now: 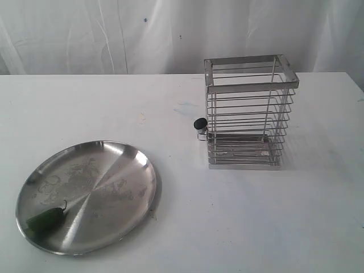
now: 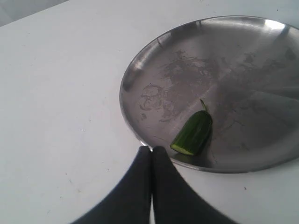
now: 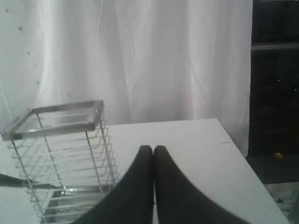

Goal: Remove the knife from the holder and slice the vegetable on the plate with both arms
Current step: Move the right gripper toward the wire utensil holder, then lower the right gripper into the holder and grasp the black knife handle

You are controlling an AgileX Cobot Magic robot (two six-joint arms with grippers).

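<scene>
**Knife mostly lost among the bars**

The knife [image 1: 200, 124] shows only its black butt, poking out the holder's [image 1: 250, 86] side; the blade is hard to make out. The vegetable [image 1: 46, 219] sits by the plate [image 1: 108, 165] rim. Left gripper [image 2: 152, 149] and right gripper [image 3: 153, 148] are both pinched together, empty.

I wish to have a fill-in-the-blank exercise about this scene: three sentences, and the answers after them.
1. The vegetable lies on the ____.
2. The black end of the knife sticks out of the side of the ____.
3. The left gripper and the right gripper are both ____.
Missing words: plate; holder; shut.
</scene>
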